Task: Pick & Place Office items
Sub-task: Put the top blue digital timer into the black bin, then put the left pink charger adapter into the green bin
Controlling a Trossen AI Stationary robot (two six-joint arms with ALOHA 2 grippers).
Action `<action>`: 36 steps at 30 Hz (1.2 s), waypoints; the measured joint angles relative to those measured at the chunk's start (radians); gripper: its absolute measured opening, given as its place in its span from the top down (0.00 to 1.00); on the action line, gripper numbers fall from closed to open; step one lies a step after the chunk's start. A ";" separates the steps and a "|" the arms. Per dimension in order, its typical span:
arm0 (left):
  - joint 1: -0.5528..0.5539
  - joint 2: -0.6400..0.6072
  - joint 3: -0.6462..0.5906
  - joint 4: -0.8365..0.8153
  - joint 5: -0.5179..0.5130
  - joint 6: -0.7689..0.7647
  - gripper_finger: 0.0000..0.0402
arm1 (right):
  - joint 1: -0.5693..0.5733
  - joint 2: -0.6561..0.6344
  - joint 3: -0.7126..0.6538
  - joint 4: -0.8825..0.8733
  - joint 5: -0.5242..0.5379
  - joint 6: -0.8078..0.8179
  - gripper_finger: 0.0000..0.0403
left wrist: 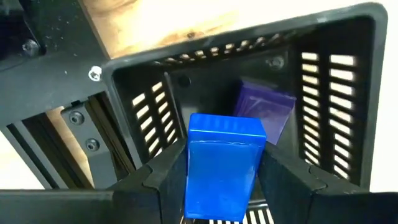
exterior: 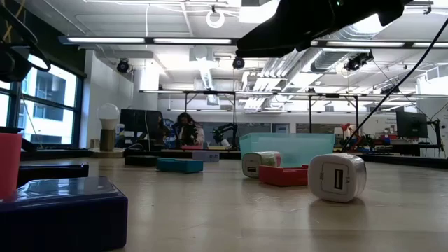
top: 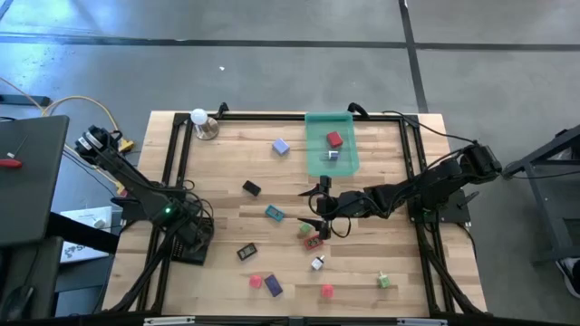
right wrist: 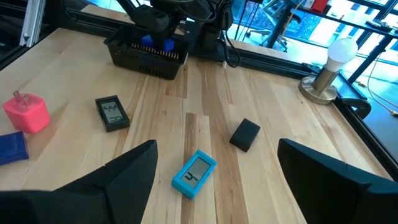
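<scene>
Left wrist view: blue block over the slotted black basket (left wrist: 323, 81).
Left claw (left wrist: 221, 180) grips the blue rectangular block (left wrist: 222, 163); right claw (right wrist: 214, 165) hangs open to the right of the teal flat piece (right wrist: 194, 172).

Two dark, jointed robot arms, left arm (top: 127, 177) and right arm (top: 426, 186), trail black cables; a small green light glows on the left. Each ends in matte black, wedge-shaped fingers (right wrist: 124, 177).

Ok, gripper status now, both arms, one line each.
Left gripper: shut on the blue block, over the black tray.
Right gripper: open, empty, to the right of the teal piece.
</scene>
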 joint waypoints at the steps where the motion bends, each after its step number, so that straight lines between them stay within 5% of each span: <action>1: 0.007 0.000 0.000 0.000 -0.003 0.000 0.56 | 0.000 0.000 0.000 0.000 0.000 0.000 0.20; 27: 0.060 0.000 0.000 0.019 -0.030 0.095 0.56 | 0.000 0.000 0.000 -0.022 0.000 0.000 0.20; 36: 0.060 0.000 0.000 0.025 -0.056 0.105 0.42 | 0.000 0.000 0.000 -0.022 0.000 0.000 0.20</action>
